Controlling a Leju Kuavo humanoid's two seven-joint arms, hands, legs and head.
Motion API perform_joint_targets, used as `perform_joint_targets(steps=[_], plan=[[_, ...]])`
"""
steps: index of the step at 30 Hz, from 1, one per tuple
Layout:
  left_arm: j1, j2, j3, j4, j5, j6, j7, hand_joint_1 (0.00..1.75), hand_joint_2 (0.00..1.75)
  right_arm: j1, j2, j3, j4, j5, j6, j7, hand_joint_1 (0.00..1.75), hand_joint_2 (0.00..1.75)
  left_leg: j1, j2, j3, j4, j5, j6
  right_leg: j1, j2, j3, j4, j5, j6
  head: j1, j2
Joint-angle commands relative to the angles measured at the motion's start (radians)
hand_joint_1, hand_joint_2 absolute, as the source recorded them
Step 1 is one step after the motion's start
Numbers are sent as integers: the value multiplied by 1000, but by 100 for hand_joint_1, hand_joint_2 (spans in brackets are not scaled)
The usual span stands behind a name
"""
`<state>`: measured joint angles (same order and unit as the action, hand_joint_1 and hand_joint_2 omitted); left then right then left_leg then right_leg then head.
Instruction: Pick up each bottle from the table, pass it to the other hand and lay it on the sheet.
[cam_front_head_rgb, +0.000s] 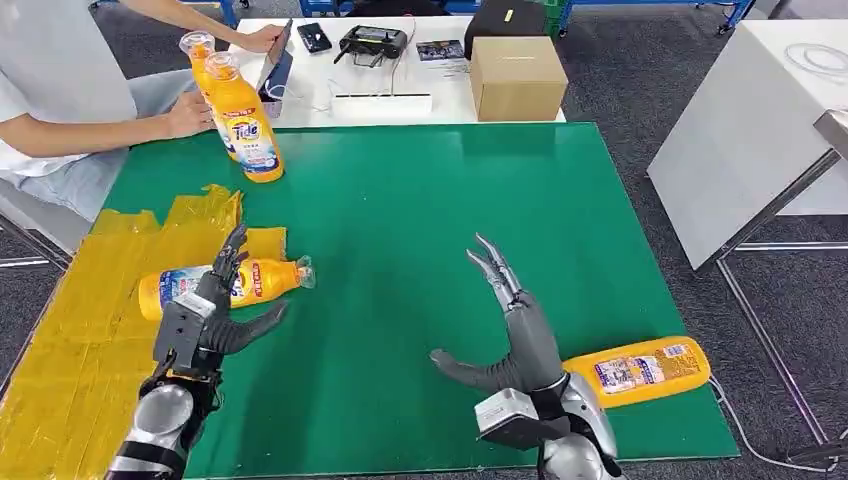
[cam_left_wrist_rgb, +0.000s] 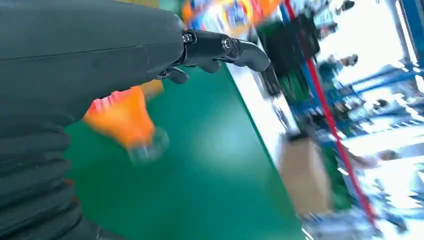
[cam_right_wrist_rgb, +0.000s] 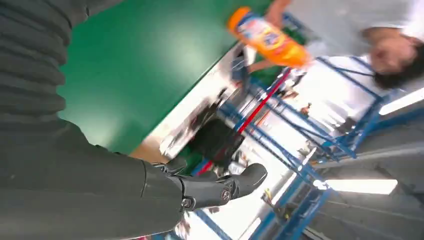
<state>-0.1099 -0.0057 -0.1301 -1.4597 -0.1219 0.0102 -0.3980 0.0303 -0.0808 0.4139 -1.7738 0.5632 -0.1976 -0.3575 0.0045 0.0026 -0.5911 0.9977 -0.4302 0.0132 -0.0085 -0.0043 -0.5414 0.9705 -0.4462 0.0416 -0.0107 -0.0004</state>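
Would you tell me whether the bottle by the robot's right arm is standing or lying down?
Lying down: the bottle rests on its side on the green mat, label up, beside the empty right hand.

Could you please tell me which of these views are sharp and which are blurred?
Head view: sharp, the Tide label readable. Left wrist view: smeared, the orange bottle soft-edged. Right wrist view: also blurred, background washed out by a bright ceiling light.

You are looking at a robot lab or test workshop. At centre frame a green mat (cam_front_head_rgb: 420, 250) covers a work table; along the top edge a white desk (cam_front_head_rgb: 400, 95) holds a remote controller (cam_front_head_rgb: 372, 42), phone (cam_front_head_rgb: 314, 37) and cardboard box (cam_front_head_rgb: 517, 77). Grey carpet (cam_front_head_rgb: 620, 90) fills the upper right, and blue metal racks (cam_right_wrist_rgb: 320, 125) show in the right wrist view.
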Motion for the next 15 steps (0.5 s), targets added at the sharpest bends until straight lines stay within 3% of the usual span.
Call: perform_joint_targets(steps=[1,3,5,9,15], plan=[[33,-29,-9,-70,123,-91,45,0,175,10,-221,-62,8,211,8,64,0,175,0,-2,3,0,-1,1,0,-1,4,-2,0,0,0,0],[27,-28,-13,-57,138,-102,50,0,175,-5,-241,-77,41,172,55,55,0,175,0,-2,3,0,-1,1,0,-1,4,-2,0,0,0,0],[6,-29,-24,-22,157,-108,43,0,175,-28,-216,-96,78,7,159,-23,0,175,0,-2,5,0,-1,1,0,-1,7,-3,0,-1,0,0],[-18,-30,-33,17,184,-114,38,0,175,-56,-228,-64,100,-69,256,-46,0,175,1,0,5,-1,-1,0,1,1,6,-3,0,-1,0,0],[-21,-30,-33,20,185,-114,38,0,175,-57,-232,-67,102,-74,259,-47,0,175,0,-2,5,-1,-1,0,1,-1,6,-2,0,0,0,0]])
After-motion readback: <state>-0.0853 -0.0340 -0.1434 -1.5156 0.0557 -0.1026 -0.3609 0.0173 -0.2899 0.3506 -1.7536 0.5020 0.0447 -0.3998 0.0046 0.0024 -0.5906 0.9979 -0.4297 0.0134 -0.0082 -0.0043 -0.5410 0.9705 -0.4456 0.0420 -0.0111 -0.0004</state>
